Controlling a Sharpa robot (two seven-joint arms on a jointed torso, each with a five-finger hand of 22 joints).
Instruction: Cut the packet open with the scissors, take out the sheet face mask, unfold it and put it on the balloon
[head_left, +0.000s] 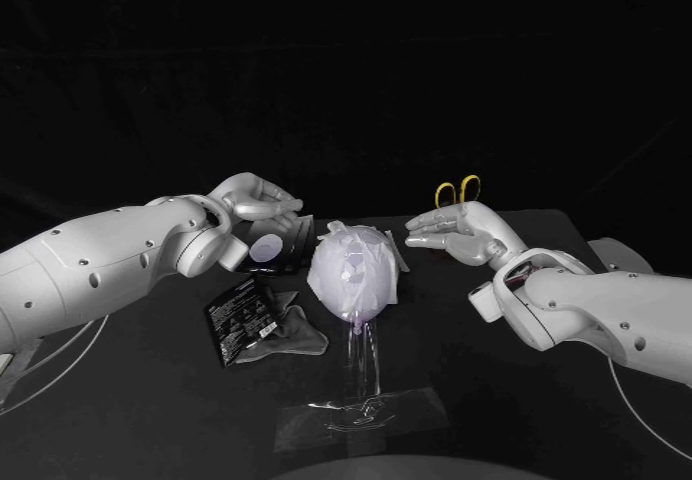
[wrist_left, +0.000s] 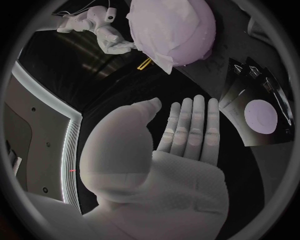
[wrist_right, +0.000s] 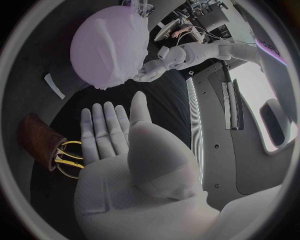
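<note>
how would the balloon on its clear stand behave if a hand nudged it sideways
Probably tips or sways easily: the balloon sits high on a thin clear stand. It looks light for its size, so even a soft push may move it. The sheet mask draped over it seems floppy and could slide off.

Sheet mask (head_left: 351, 268) thin, pale, matt, creased; balloon (wrist_left: 199, 27) beneath it smooth, faint sheen; stand (head_left: 361, 385) clear glossy plastic; packet (head_left: 242, 318) black glossy foil; scissors (head_left: 459, 190) with yellow plastic handles; left hand (wrist_left: 181, 135) and right hand (wrist_right: 115, 130) silver, matt, fine mesh texture at palm base; left arm (head_left: 101, 265) and right arm (head_left: 606, 315) white smooth hard shell; desk (head_left: 159, 420) black, matt.
</note>
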